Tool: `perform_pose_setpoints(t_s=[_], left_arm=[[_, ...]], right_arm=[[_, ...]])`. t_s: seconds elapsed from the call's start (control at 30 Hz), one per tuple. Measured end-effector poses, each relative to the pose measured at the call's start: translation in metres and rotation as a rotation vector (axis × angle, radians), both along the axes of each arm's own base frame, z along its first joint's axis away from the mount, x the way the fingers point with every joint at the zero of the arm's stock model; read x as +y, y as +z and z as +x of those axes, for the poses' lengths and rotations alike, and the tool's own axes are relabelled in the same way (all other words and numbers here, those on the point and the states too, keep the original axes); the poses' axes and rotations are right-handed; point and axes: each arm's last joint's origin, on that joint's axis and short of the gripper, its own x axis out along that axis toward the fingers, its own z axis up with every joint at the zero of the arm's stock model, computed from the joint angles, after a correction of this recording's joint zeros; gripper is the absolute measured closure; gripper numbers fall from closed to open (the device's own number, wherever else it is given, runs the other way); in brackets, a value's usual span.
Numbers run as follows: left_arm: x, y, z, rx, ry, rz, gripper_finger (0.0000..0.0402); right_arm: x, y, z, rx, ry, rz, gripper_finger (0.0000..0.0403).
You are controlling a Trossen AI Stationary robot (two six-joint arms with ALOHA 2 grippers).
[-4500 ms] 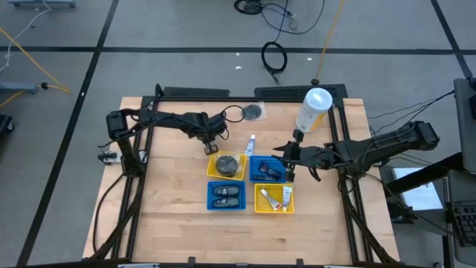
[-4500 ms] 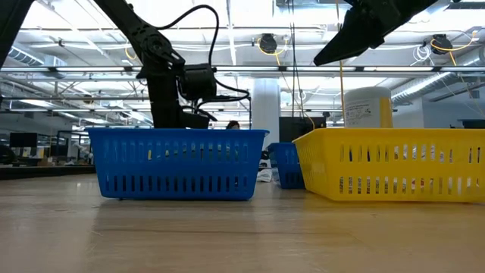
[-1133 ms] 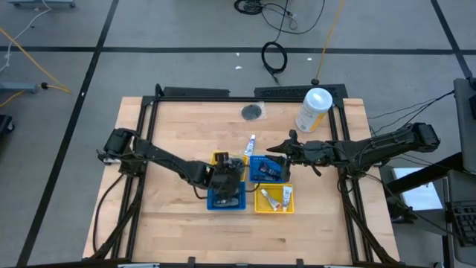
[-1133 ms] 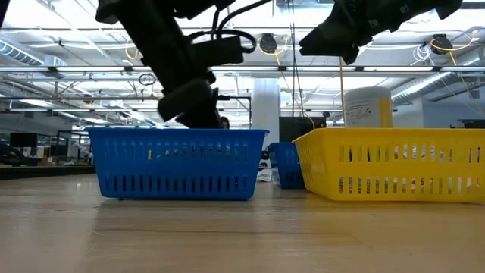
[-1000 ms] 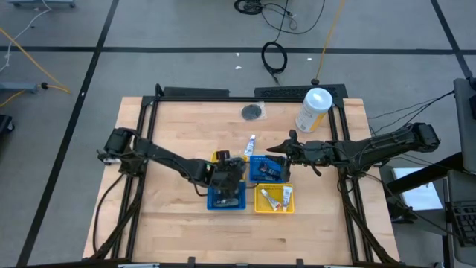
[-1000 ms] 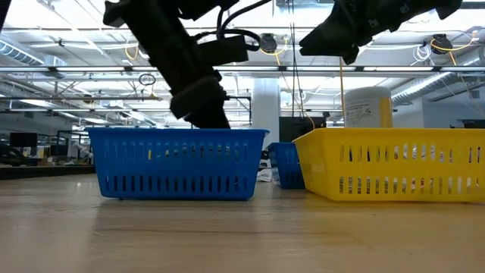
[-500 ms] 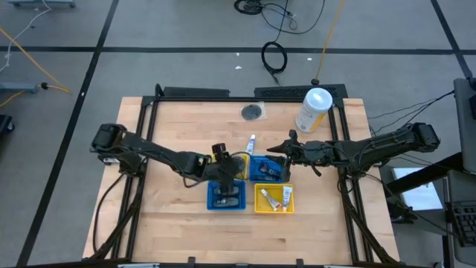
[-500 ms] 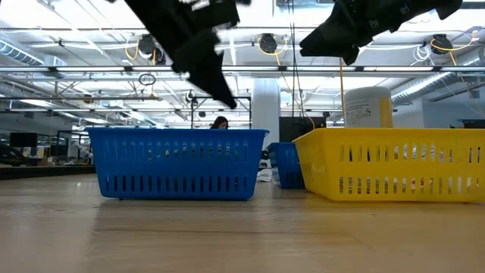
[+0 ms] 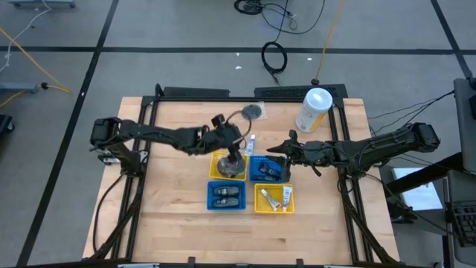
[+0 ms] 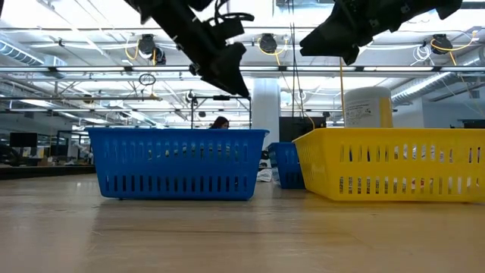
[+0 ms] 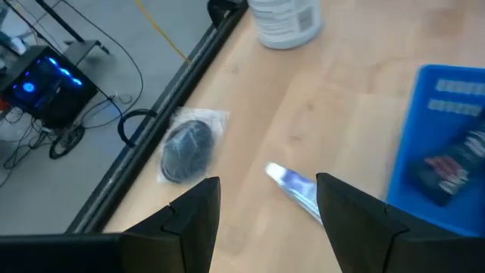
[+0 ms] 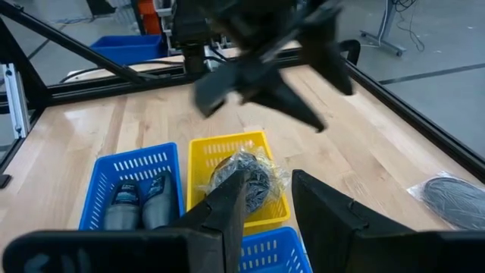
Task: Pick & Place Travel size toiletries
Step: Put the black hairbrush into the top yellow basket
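Wooden tabletop (image 9: 171,201) inside a black frame, seen from above, with four small trays clustered at its centre. Sorted toiletries lie by kind, presumably the purpose of the layout: a grey packet (image 9: 227,165) in the far yellow tray (image 9: 214,170), dark bottles (image 9: 227,195) in the near blue tray (image 9: 210,201), white tubes (image 9: 277,196) in the near yellow tray (image 9: 261,205), and dark items in the far blue tray (image 9: 254,176). Two pieces are still unsorted on bare wood: a white tube (image 9: 251,142) just beyond the trays and a second grey packet (image 9: 253,112) near the far edge.

Left hand (image 9: 235,151) hangs above the far yellow tray, fingers spread and empty in its wrist view, looking out over the loose tube and packet; judged from this, one of them is the next pick. Right hand (image 9: 285,150) waits over the far blue tray; its fingers stand slightly apart with nothing seen between them.

A tall white canister (image 9: 313,109) stands at the far right corner, well apart from the loose pieces. Tube and far blue tray lie close together, so a descent on the tube risks brushing the tray wall. Both hands are near each other over the trays, which could crowd a reach.
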Motion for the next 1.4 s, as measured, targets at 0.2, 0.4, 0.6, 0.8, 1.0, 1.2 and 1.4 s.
perform_pose_setpoints(t_s=[0.2, 0.4, 0.6, 0.8, 1.0, 1.2, 1.4], left_arm=[[0.040, 0.001, 0.001, -0.049, -0.005, -0.053, 0.0188], [0.070, -0.001, -0.003, -0.085, 0.036, -0.098, 0.0188], [0.101, -0.010, -0.002, -0.166, 0.089, -0.178, 0.0188], [0.124, -0.028, -0.005, -0.155, 0.140, -0.253, 0.0188], [0.129, -0.032, -0.005, -0.167, 0.121, -0.306, 0.0188], [0.126, -0.031, -0.003, -0.158, 0.106, -0.267, 0.0188], [0.119, -0.033, -0.001, -0.083, 0.128, -0.199, 0.0188]], right_arm=[[0.001, 0.000, 0.000, 0.001, 0.030, 0.010, 0.0300], [0.001, 0.000, 0.000, 0.001, 0.030, 0.011, 0.0300], [0.001, 0.000, 0.000, 0.000, 0.031, 0.008, 0.0300], [0.001, 0.000, 0.000, 0.001, 0.028, 0.006, 0.0300], [-0.006, -0.001, 0.002, 0.011, -0.002, -0.020, 0.0300], [-0.026, -0.017, 0.013, 0.082, -0.087, -0.025, 0.0300], [-0.036, -0.032, 0.026, 0.112, -0.119, -0.032, 0.0300]])
